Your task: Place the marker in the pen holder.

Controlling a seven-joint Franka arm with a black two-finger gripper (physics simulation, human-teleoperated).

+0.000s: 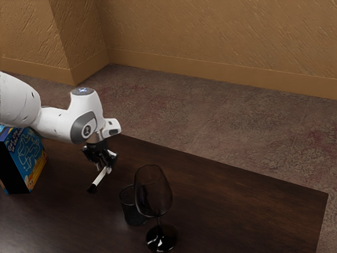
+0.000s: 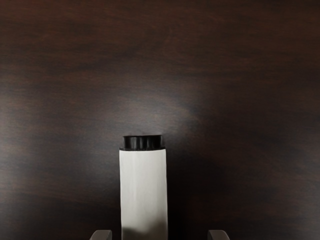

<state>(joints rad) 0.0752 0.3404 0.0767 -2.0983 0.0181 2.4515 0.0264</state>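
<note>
Gripper (image 1: 104, 169) first, nearest our work: released, its fingers (image 2: 219, 235) standing apart with the marker (image 1: 101, 179) between them. In the wrist view we note a strip of dark wood to each side of the white barrel, narrow toward one finger, wider toward the other; no grip on it from two sides. The marker's white body runs out from under the hand and ends in a short, black, stepped tip. In the exterior view it slants, black end toward the lower left, white end up by the fingertips. We log it outside the pen holder.

Next out, toward the exterior view's lower right, the pen holder (image 1: 135, 215): a dark upright cup on the bench (image 1: 242, 195). Just beside it we have a clear wine glass (image 1: 154, 192), upright on a dark round foot, its bowl overlapping the cup's rim from where we look.

Farther off, at the exterior view's left, a box (image 1: 27, 158) stands on the bench, blue face with pale line drawings, orange and yellow low down, one side black. Our white arm (image 1: 55, 124) reaches past above it. Beyond the bench's edge, mottled brown carpet (image 1: 221, 121); last, a rough tan wall (image 1: 210, 26) above a plain baseboard (image 1: 210, 66).
</note>
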